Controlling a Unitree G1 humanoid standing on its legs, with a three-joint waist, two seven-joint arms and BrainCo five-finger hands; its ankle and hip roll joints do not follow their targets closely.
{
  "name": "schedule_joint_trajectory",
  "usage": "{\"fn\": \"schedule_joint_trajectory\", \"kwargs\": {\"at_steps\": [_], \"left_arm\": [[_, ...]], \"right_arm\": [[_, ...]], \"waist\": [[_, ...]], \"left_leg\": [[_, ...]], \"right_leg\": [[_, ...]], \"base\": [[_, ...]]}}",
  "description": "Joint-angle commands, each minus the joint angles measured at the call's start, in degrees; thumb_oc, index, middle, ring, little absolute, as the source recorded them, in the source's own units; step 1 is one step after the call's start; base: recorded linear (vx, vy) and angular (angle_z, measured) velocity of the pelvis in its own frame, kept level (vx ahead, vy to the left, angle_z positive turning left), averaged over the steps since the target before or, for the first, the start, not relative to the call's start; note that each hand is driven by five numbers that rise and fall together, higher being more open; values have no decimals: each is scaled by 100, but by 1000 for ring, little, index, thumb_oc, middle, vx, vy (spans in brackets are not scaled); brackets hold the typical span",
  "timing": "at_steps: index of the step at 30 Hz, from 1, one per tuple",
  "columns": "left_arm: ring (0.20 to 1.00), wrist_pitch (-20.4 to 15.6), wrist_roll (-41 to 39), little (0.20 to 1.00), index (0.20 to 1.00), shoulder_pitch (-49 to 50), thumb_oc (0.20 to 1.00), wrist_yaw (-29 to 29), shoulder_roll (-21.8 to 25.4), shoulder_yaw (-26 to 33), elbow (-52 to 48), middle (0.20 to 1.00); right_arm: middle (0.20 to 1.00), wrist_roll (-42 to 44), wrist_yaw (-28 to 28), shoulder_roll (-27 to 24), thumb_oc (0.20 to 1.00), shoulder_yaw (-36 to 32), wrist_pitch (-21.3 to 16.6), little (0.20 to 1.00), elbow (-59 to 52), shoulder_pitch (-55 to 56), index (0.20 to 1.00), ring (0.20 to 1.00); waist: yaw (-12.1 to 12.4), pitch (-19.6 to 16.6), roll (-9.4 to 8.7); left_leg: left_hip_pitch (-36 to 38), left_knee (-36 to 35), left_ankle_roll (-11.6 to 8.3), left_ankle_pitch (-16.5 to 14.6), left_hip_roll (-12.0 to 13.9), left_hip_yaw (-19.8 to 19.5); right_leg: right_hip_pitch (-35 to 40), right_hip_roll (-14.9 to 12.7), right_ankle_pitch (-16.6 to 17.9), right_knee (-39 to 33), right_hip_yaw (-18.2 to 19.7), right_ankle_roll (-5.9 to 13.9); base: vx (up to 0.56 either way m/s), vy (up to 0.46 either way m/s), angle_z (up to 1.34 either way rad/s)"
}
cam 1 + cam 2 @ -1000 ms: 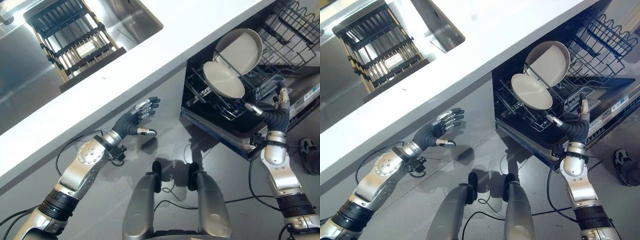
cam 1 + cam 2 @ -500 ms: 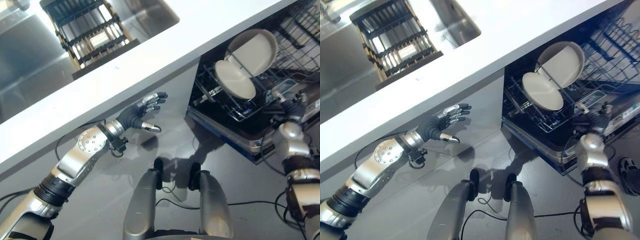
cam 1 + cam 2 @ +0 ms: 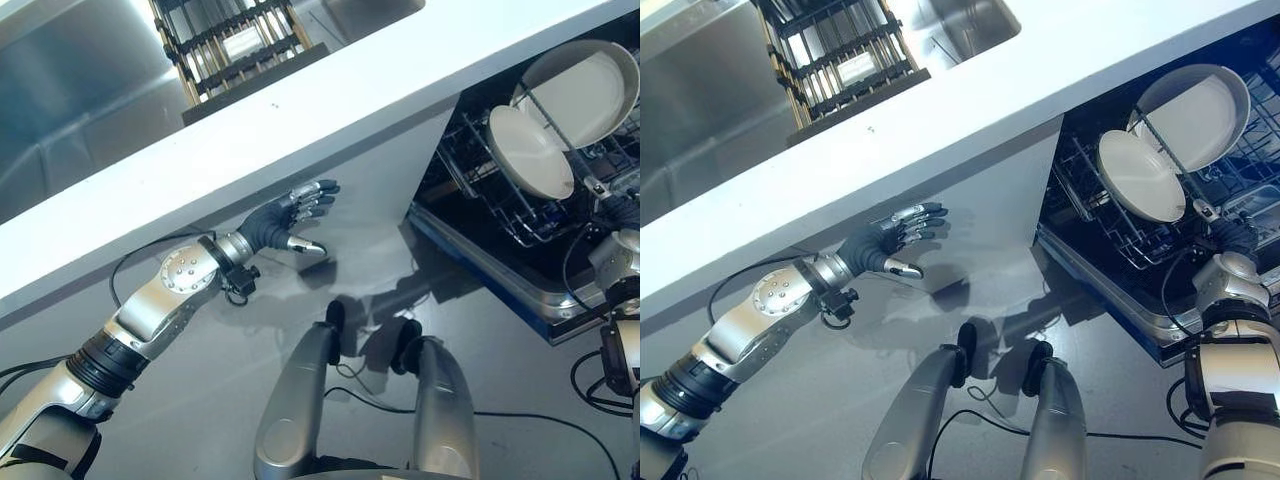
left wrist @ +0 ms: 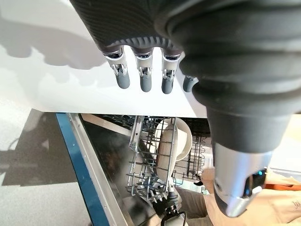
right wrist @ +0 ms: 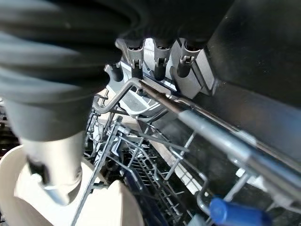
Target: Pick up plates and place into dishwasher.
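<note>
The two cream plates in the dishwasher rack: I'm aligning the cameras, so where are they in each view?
Left eye view: cream plates, upper right, in the dark wire rack.
Right eye view: upper right.
Left wrist view: lower centre, past the left hand.
Right wrist view: lower left corner.
Shared landmark: the rack.

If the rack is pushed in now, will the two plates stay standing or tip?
Probably they stay: both plates lean on the rack wires. They look stiff and smooth, so a hard push could make them rattle or slide. The right robot hand is at the rack edge.
</note>
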Motion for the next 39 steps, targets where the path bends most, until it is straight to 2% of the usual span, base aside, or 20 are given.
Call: {"fn": "schedule_joint_trajectory", "kwargs": {"at_steps": [1,4,6,11,14,19,31,36,39], "left_arm": [[1000,-183,-183,1000,1000,-34,1000,-90,14,212,-398,1000],[1000,-120,-161,1000,1000,-42,1000,-115,-3,232,-430,1000],[1000,-85,-136,1000,1000,-36,1000,-132,-22,255,-462,1000],[1000,12,-116,1000,1000,40,1000,-241,-3,384,-482,1000],[1000,60,-190,1000,1000,77,1000,-296,43,482,-478,1000],[1000,151,-315,1000,1000,130,1000,-394,180,666,-490,1000],[1000,332,-795,1000,1000,-69,1000,-535,591,874,-409,1000],[1000,331,-1007,1000,1000,-97,1000,-624,677,1001,-304,1000],[1000,186,-1161,1000,1000,-104,1000,-712,695,1084,-283,1000]], "right_arm": [[1000,201,504,-167,1000,309,355,1000,91,-32,1000,1000],[1000,320,916,-143,1000,369,588,1000,193,-15,1000,1000],[1000,426,1181,-136,1000,410,613,1000,217,-30,1000,1000],[1000,852,1631,-96,1000,445,17,1000,-64,-159,1000,1000],[1000,863,1685,-78,1000,552,-305,1000,-282,-376,1000,1000],[1000,893,1591,-148,1000,732,-558,1000,-656,-824,1000,1000],[1000,1450,1347,-437,1000,1099,-707,1000,-832,-1930,1000,1000],[1000,2187,1686,-421,1000,999,-743,1000,-731,-2085,1000,1000],[1000,2738,2042,-430,1000,831,-941,1000,-790,-2074,1000,1000]], "waist": [[20,-61,198],[43,-61,198],[58,-61,198],[102,-61,177],[133,-61,165],[179,-61,152],[300,-61,116],[343,-61,110],[359,-61,100]], "left_leg": [[1,5,406,-363,-211,105],[5,4,398,-338,-206,84],[6,-5,404,-330,-207,75],[11,4,400,-333,-209,45],[8,8,395,-325,-196,46],[6,18,397,-327,-182,37],[-116,220,416,-341,-186,-2],[-83,204,418,-335,-205,-21],[-56,166,417,-323,-212,-22]], "right_leg": [[-21,191,48,193,-94,-50],[-9,172,54,207,-108,-56],[-10,167,46,215,-114,-67],[15,153,21,247,-152,-70],[24,150,19,256,-169,-64],[19,148,5,290,-196,-65],[-52,112,-19,467,-234,-97],[-31,135,-9,449,-231,-99],[-5,147,-7,418,-227,-96]], "base": [[20,-23,7],[13,-15,3],[5,-15,1],[9,-33,1],[0,-11,0],[-1,-7,0],[-1,-16,4],[-3,-7,3],[-2,-2,1]]}}
